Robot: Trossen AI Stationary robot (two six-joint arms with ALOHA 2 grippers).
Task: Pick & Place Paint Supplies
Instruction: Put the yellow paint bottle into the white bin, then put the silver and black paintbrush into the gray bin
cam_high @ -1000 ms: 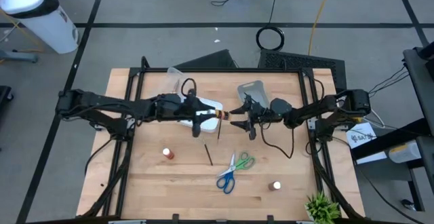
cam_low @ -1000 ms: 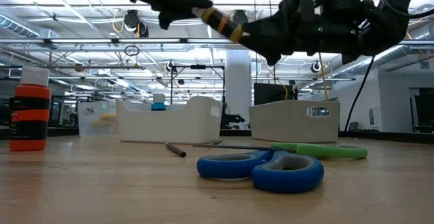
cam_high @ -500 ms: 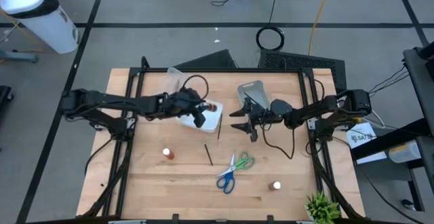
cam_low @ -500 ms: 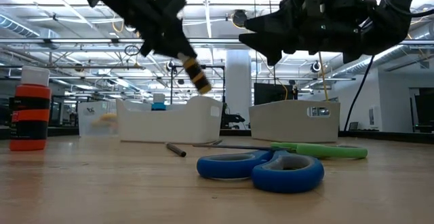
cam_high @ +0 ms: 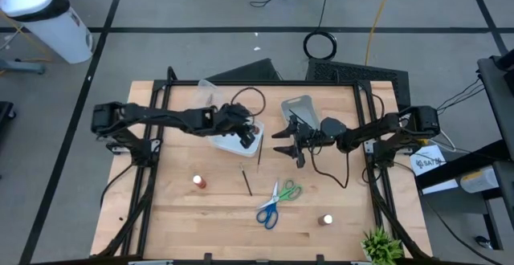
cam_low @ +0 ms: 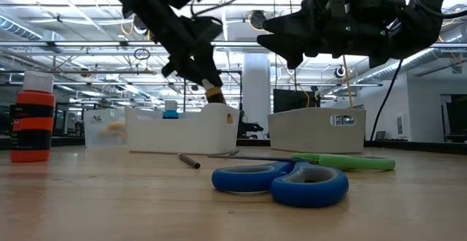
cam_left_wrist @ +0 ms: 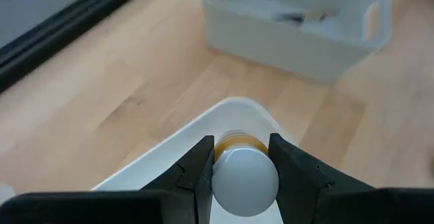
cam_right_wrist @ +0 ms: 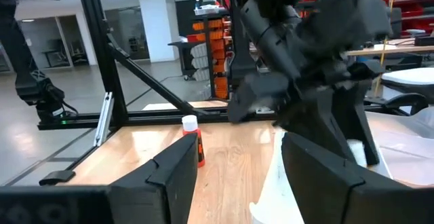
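Observation:
My left gripper is shut on a small paint bottle with a white cap and a yellow-orange body, and holds it low over the white bin. My right gripper hangs open in the air just right of that bin and touches nothing. On the table stand a red-brown bottle and another small bottle. Blue-handled scissors and green-handled scissors lie flat there, with two thin dark brushes. My left gripper pinches the bottle between its two fingers at the white cap end. The fingers slant down from the table's left, and the yellow-orange body sticks out beyond them. The bottle is lifted clear, its lower end just above the bin's rim.
A second pale bin stands behind the right gripper, and a clear bin sits at the far edge behind the white one. The near half of the table holds the loose bottles, scissors and brushes, with bare wood between them.
My left gripper has carried the bottle away from the right gripper and down over the white bin. It has tipped from nearly level to slanting steeply down, staying shut on the bottle. The right gripper has kept still.

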